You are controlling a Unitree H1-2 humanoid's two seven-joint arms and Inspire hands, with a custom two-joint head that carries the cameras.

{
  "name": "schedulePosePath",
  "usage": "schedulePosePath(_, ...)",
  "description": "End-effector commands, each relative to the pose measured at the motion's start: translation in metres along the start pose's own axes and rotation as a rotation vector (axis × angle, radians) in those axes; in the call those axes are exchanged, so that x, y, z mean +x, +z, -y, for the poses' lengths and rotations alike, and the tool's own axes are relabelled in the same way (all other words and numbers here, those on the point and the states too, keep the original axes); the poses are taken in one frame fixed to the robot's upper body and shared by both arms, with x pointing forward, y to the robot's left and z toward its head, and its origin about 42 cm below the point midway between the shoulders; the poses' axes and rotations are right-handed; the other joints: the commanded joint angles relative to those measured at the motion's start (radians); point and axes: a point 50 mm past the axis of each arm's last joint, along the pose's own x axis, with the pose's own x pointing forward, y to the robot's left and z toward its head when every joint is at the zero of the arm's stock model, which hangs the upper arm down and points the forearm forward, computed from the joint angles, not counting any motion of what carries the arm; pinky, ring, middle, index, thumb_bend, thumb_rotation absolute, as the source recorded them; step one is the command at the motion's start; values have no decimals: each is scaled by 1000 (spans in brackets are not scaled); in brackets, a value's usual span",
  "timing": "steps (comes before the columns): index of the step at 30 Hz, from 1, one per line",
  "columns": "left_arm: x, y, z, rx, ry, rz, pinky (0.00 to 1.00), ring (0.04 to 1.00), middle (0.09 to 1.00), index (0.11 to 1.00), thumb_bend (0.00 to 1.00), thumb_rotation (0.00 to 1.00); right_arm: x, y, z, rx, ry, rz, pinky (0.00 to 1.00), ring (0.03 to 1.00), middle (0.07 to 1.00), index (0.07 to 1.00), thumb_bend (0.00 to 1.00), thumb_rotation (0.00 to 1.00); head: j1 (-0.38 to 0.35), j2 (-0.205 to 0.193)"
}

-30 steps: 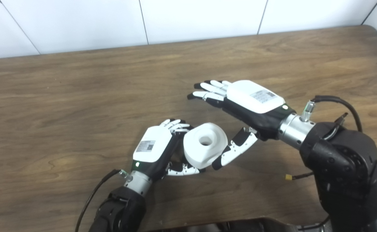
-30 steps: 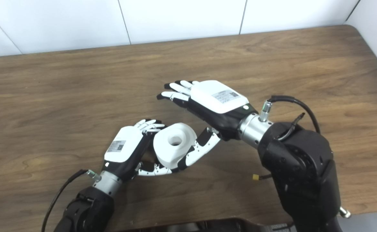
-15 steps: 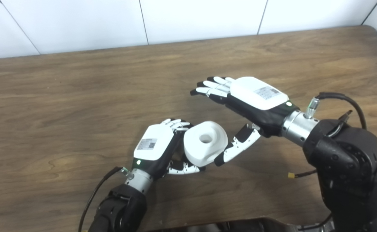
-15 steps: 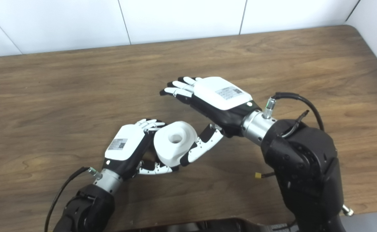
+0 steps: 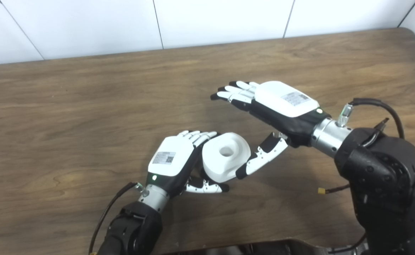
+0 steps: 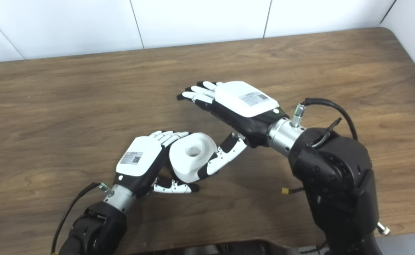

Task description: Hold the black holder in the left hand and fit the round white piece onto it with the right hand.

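The table (image 5: pixel 87 92) is brown wood grain, with a white panelled wall (image 5: pixel 87 24) along its far edge. A black cable (image 5: pixel 108 209) runs along the left forearm, and another black cable (image 5: pixel 374 106) loops over the right wrist. Nothing lies on the wood around the two hands, and nothing stands between them except the piece itself.

The round white piece (image 5: pixel 225 157) sits low near the middle of the table, tilted so that its central hole faces up and a little toward the camera. The left hand (image 5: pixel 173 159) lies just at its 9 o'clock, palm toward the piece. Its fingers (image 5: pixel 198 135) are stretched out along the piece's far left edge rather than curled over it, and its thumb (image 5: pixel 203 186) reaches under the piece at about 7 o'clock. The hand cradles the piece loosely, with fingers and thumb spread apart. The black holder cannot be made out; whatever is behind the white piece is hidden by it and by the left palm.

The right hand (image 5: pixel 281 106) hovers at roughly 2 o'clock from the piece, back up, fingers (image 5: pixel 234 94) straight and spread, holding nothing. Its thumb (image 5: pixel 262 159) points down toward the piece's 3 o'clock edge, with the tip at or just beside the rim; contact cannot be told.
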Motion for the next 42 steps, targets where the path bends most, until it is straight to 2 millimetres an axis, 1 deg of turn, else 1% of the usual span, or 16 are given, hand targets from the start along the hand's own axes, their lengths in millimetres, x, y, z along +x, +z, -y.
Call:
schedulePosePath(1, 0, 1, 0, -1, -32, -18, 888, 877, 876, 910, 959, 413, 0, 1, 12, -33, -62, 13, 1000, 1000, 964, 946, 1000, 457, 2, -1)
schedulePosePath(4, 0, 0, -1, 0, -37, -27, 905, 891, 889, 928, 962, 419, 1, 0, 13, -36, -63, 10, 1000, 1000, 965, 948, 1000, 456, 6, -2)
schedulePosePath(7, 0, -1, -6, -8, -49, -38, 906, 897, 893, 924, 963, 425, 2, -1, 14, -40, -60, 9, 1000, 1000, 964, 951, 1000, 457, 13, -7)
schedulePosePath(11, -3, -4, -18, -13, -61, -38, 881, 895, 892, 916, 939, 475, 4, -3, 16, -42, -60, 7, 1000, 1000, 963, 960, 1000, 461, 18, -14)
schedulePosePath(13, -5, -6, -23, 2, -74, -33, 862, 893, 894, 912, 952, 515, 5, -4, 18, -45, -61, 7, 1000, 1000, 965, 967, 1000, 460, 20, -16)
schedulePosePath(16, -10, -10, -31, 27, -88, -34, 860, 901, 900, 917, 967, 530, 6, -6, 22, -48, -66, 4, 1000, 1000, 966, 967, 1000, 458, 28, -21)
schedulePosePath(20, -19, -17, -42, 63, -54, -50, 840, 897, 903, 928, 997, 569, 7, -8, 24, -57, -68, -8, 1000, 1000, 969, 962, 1000, 463, 42, -27)
schedulePosePath(24, -27, -29, -52, 82, -5, -58, 841, 904, 917, 932, 1000, 591, 7, -10, 23, -56, -62, -16, 1000, 1000, 971, 963, 1000, 468, 50, -34)
schedulePosePath(28, -37, -38, -67, 101, -9, -73, 887, 935, 943, 958, 1000, 628, 5, -13, 23, -52, -55, -26, 1000, 1000, 977, 971, 1000, 475, 52, -38)
schedulePosePath(31, -45, -44, -79, 106, -11, -77, 888, 947, 956, 976, 1000, 634, 4, -16, 26, -45, -50, -36, 1000, 1000, 988, 979, 1000, 478, 55, -42)
schedulePosePath(34, -51, -49, -87, 109, 35, -88, 871, 945, 963, 980, 1000, 646, 3, -18, 29, -37, -53, -38, 1000, 1000, 996, 987, 1000, 476, 55, -42)
schedulePosePath(35, -53, -51, -90, 107, 54, -95, 865, 943, 966, 986, 1000, 650, 2, -19, 30, -28, -56, -40, 1000, 1000, 996, 987, 1000, 475, 59, -47)
schedulePosePath(37, -57, -55, -95, 101, 90, -105, 854, 944, 971, 995, 1000, 667, 0, -23, 31, 3, -66, -49, 1000, 1000, 999, 989, 1000, 500, 64, -51)
schedulePosePath(40, -60, -60, -104, 76, 151, -123, 850, 954, 981, 1000, 1000, 696, -5, -31, 33, 44, -82, -56, 1000, 1000, 998, 990, 1000, 614, 65, -51)
schedulePosePath(41, -62, -62, -107, 39, 176, -135, 841, 955, 984, 1000, 1000, 717, -6, -34, 33, 59, -89, -61, 1000, 1000, 991, 985, 1000, 662, 65, -55)
schedulePosePath(42, -64, -64, -111, -7, 203, -150, 825, 953, 986, 1000, 1000, 715, -8, -38, 33, 77, -97, -65, 1000, 1000, 987, 981, 976, 701, 65, -55)
